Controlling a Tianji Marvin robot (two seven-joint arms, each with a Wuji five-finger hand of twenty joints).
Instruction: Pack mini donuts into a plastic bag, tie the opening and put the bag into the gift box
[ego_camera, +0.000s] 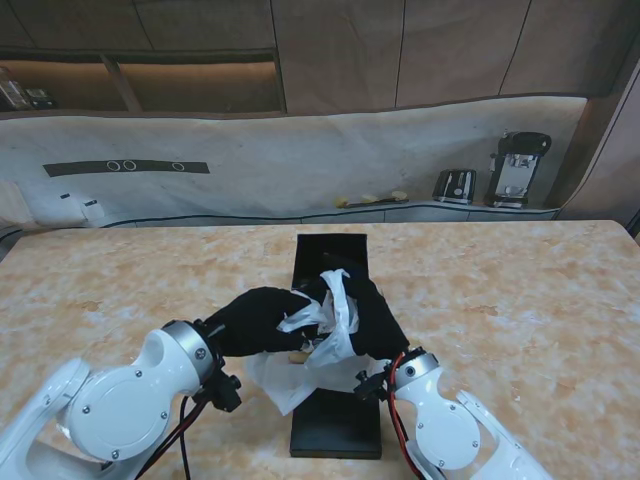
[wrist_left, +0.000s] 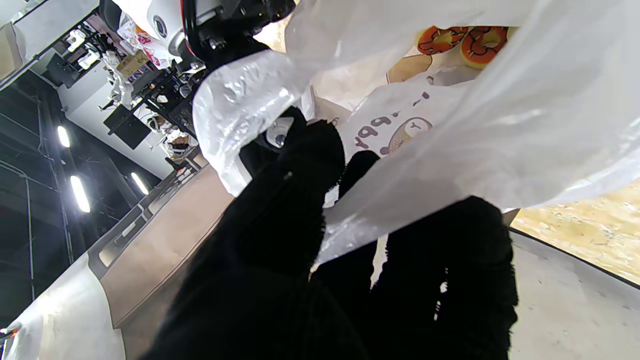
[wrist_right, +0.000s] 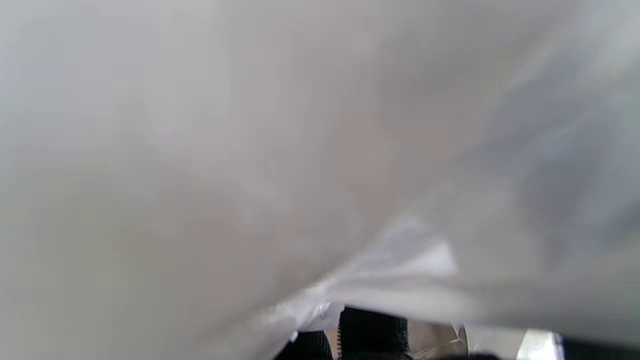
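Centre of the stand view: my left hand (ego_camera: 262, 320) and right hand (ego_camera: 372, 318) both pinch the plastic bag (ego_camera: 325, 335) over the black gift box (ego_camera: 335, 425). Film looks thin, slippery; mini donuts (wrist_left: 462, 42) light. I'd grip the gathered neck.

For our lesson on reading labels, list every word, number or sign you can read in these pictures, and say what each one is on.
"yppr", or close to it: purple letters seen upside down through the plastic bag, on a printed paper beside a cartoon face; only partly readable.
Stand view: no readable text; the machines on the far counter are too small.
Right wrist view: blurred plastic, no text.
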